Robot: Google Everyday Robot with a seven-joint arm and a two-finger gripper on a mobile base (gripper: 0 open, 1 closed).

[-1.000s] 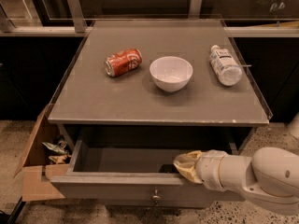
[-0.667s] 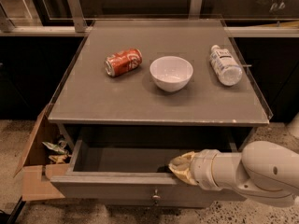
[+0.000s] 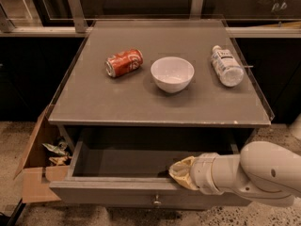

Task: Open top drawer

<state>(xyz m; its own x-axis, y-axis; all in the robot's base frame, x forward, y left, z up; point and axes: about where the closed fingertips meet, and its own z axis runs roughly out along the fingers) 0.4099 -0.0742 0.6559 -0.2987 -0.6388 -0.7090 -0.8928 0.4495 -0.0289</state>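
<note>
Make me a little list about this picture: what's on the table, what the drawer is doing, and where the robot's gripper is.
table: grey, flat top
on it: red can lying on its side, white bowl upright, clear bottle lying down
top drawer: pulled open
knob: front middle of the drawer
gripper: at the drawer's front edge, just right of the knob
floor, left: open cardboard box

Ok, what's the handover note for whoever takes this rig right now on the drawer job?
Gripper: at the front rim of the top drawer, just right of its knob, with the arm coming in from the right.
Top drawer: pulled well out from under the tabletop, inside visible.
Done: drawer looks open.
Left: probably only to withdraw the arm without bumping the drawer front.
On top: can, bowl, bottle.
</note>
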